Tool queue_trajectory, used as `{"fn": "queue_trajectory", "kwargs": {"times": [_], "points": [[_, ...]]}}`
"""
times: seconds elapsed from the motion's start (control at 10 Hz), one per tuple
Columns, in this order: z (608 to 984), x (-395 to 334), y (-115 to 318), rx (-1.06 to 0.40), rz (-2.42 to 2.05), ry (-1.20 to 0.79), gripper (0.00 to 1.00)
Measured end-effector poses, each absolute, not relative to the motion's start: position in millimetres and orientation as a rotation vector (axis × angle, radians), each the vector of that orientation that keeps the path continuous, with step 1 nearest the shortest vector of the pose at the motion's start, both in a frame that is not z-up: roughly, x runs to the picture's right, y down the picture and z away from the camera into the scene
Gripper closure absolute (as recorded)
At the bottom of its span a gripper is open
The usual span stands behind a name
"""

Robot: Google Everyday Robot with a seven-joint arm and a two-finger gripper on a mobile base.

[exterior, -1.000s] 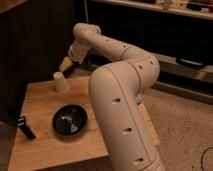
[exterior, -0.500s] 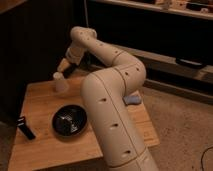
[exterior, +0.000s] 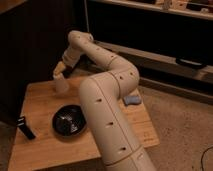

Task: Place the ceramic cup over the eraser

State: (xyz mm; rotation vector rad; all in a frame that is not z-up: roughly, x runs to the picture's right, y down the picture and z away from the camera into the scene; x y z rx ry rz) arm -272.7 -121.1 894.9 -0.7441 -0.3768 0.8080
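Note:
The white ceramic cup point(exterior: 61, 84) stands at the back left of the wooden table point(exterior: 40, 102). My gripper point(exterior: 59, 71) hangs right over the cup's top, its pale fingers point(exterior: 57, 69) spread at the rim; I cannot tell whether they touch it. The eraser point(exterior: 25, 128), a small black bar, lies near the table's front left edge, well apart from the cup. My white arm point(exterior: 107, 107) sweeps across the middle of the view and hides part of the table.
A wide black bowl point(exterior: 69, 120) sits between the cup and the table's front edge, right of the eraser. A blue cloth-like piece point(exterior: 132, 100) lies at the table's right side. Dark cabinets stand behind; the floor is to the right.
The arm's elbow and big forearm link have swung a little left and lower. The gripper has moved left and down to the cup, which stands in the same spot.

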Motion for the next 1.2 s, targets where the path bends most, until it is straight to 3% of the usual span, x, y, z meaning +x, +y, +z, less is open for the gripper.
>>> {"fn": "queue_trajectory", "kwargs": {"times": [1.2], "points": [[938.7, -309.1, -87.6, -0.714, 0.747, -0.47, 0.2]]}}
